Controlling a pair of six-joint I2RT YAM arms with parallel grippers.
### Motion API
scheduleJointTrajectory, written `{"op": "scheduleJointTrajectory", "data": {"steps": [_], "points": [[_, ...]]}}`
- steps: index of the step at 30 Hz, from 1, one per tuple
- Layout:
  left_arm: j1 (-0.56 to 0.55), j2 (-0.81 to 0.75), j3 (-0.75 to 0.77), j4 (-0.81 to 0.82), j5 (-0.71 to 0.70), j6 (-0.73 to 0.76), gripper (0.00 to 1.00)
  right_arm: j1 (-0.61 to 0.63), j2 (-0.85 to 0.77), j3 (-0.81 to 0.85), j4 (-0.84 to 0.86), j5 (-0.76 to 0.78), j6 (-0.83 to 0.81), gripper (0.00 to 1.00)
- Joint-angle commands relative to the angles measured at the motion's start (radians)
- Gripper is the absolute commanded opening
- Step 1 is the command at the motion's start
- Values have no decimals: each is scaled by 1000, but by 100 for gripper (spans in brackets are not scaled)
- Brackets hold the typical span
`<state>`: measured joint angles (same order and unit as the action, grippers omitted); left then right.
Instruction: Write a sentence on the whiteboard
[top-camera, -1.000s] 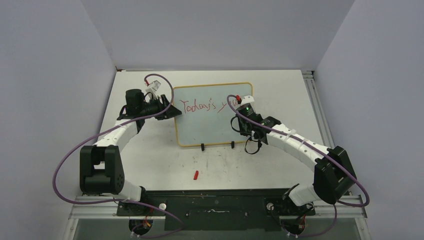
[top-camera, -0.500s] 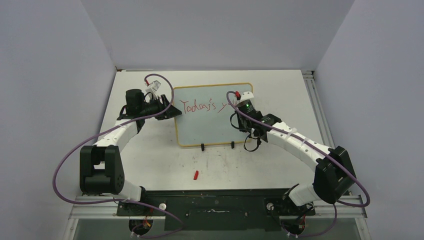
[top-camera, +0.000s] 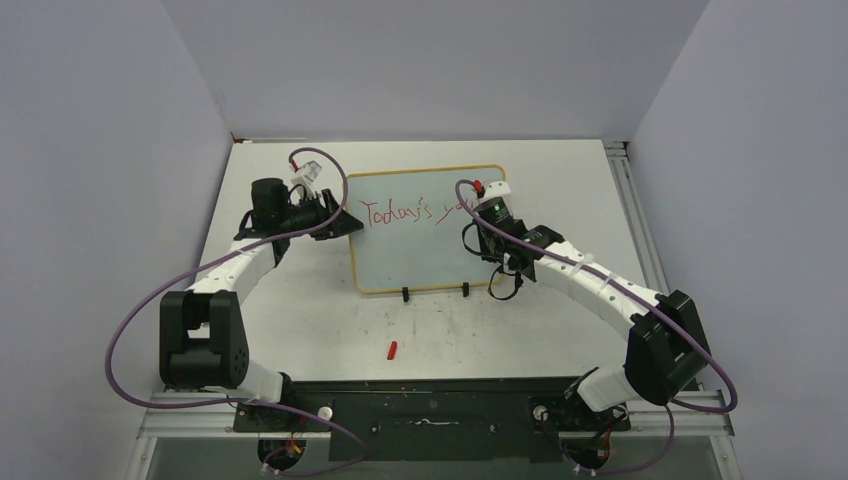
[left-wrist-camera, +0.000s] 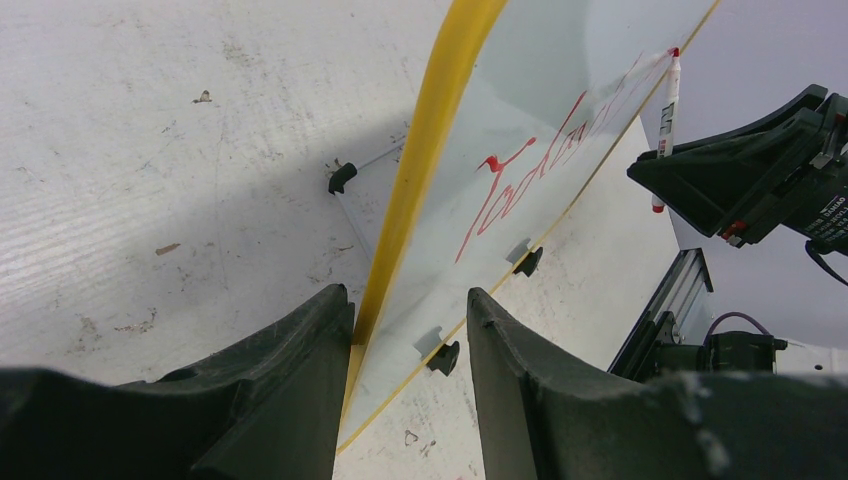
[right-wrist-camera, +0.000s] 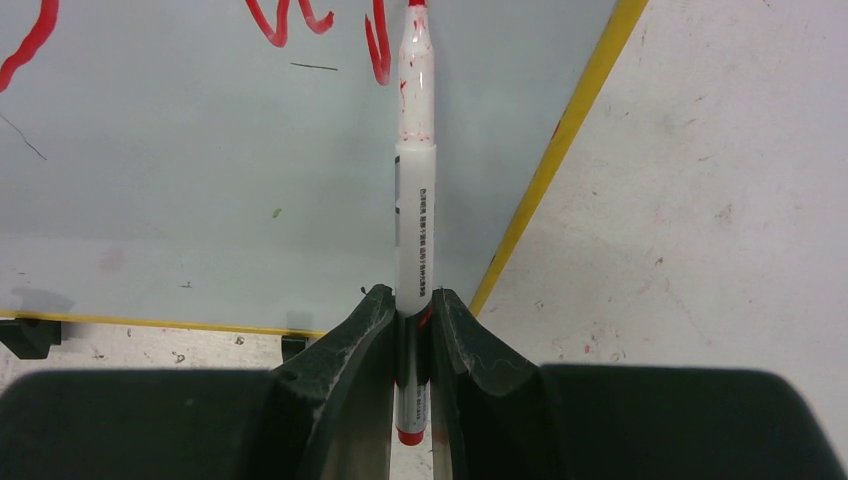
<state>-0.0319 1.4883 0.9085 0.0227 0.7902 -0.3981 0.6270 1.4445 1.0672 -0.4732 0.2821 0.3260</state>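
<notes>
The whiteboard (top-camera: 420, 255) with its yellow frame stands on the table, propped on two black clip feet (top-camera: 405, 294). The sentence (top-camera: 400, 213) is one red handwritten line, "Today's" plus a few more letters. My left gripper (top-camera: 345, 222) is part open around the whiteboard's left edge; the left wrist view shows the frame (left-wrist-camera: 440, 120) between my fingers. My right gripper (top-camera: 490, 207) is shut on a white marker with a red tip (right-wrist-camera: 416, 200), and the tip touches the board beside the last red strokes (right-wrist-camera: 285, 25). The marker also shows in the left wrist view (left-wrist-camera: 667, 110).
A small red marker cap (top-camera: 392, 350) lies on the table in front of the board. A metal rail (top-camera: 630, 200) runs along the table's right edge. Grey walls close in the left, back and right sides.
My right gripper has moved the marker a little up and to the right along the first line, and more red strokes stand after "Today's". The left arm has not moved.
</notes>
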Motion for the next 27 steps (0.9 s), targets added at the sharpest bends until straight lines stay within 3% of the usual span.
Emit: {"op": "scheduleJointTrajectory", "data": {"steps": [1, 17, 27], "points": [[-11, -43, 10, 20, 38, 12, 43, -10, -1, 34, 6, 18, -2, 5], [-13, -43, 10, 21, 36, 12, 44, -5, -95, 28, 21, -21, -41, 5], [-14, -48, 9, 19, 30, 12, 44, 74, -172, 41, -4, -10, -34, 5]]}}
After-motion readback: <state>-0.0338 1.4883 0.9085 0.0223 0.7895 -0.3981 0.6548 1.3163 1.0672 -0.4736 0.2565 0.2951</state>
